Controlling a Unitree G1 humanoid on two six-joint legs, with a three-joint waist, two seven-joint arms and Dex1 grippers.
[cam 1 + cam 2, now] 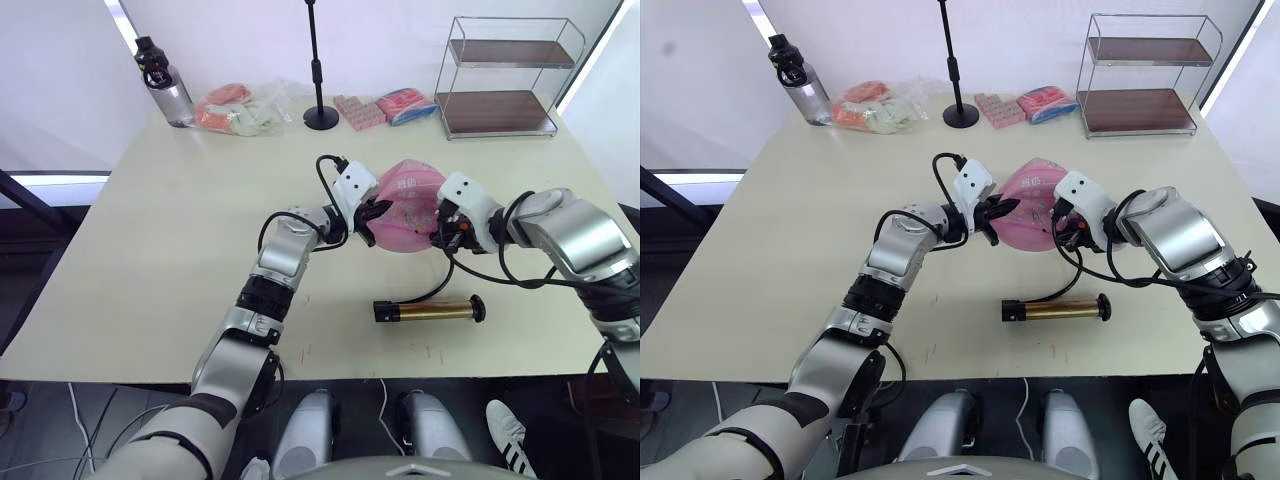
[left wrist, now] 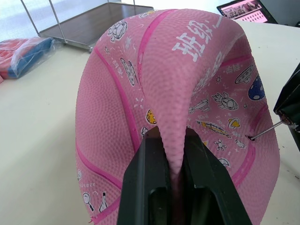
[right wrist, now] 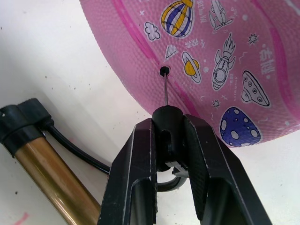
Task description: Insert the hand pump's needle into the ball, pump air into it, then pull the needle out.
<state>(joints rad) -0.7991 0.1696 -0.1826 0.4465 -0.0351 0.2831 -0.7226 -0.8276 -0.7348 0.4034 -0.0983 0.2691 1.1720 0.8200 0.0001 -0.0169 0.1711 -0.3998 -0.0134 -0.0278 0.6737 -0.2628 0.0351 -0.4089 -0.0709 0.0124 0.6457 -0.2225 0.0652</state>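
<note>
A limp pink ball [image 1: 410,205] printed with cartoon space drawings rests mid-table. My left gripper [image 1: 372,213] is shut on a pinched fold of the ball [image 2: 171,140] on its left side. On the ball's right side, my right gripper [image 1: 441,226] is shut on the black fitting of the needle [image 3: 165,87]. The thin metal pin's tip sits at the ball's small black valve hole [image 3: 163,71]. The bronze-gold hand pump [image 1: 428,310] lies flat on the table in front of the ball, its black hose [image 1: 437,285] curving up to the fitting.
At the back of the table stand a black stand pole [image 1: 318,70], a water bottle [image 1: 165,85], snack packets [image 1: 240,108] and a two-shelf wire rack [image 1: 505,80]. The table's front edge [image 1: 330,375] runs just below the pump.
</note>
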